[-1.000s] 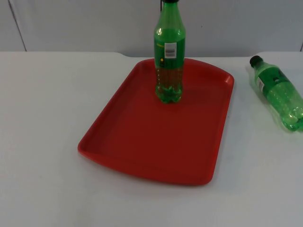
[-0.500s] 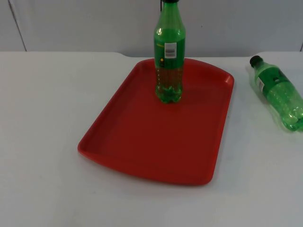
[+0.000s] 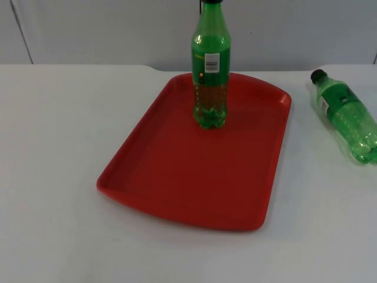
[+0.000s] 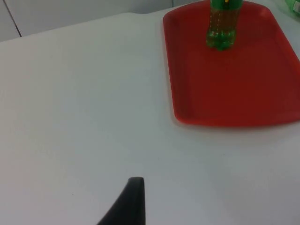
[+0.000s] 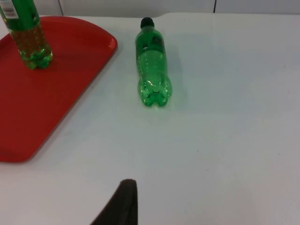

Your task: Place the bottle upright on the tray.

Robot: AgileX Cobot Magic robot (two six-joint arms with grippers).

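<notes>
Standing upright already at the far end of the red tray (image 3: 177, 177): one green soda bottle (image 3: 210, 65), part full, label facing out. Lying on its side on the white desk (image 3: 53, 147), just right of the tray and apart from it: a second green bottle (image 3: 346, 115), black cap toward the wall, not yet placed. Nothing between it and the tray. Left pincer (image 4: 129, 204) and right pincer (image 5: 122, 204) waiting above bare desk, well apart from both bottles; spread impossible to tell.
</notes>
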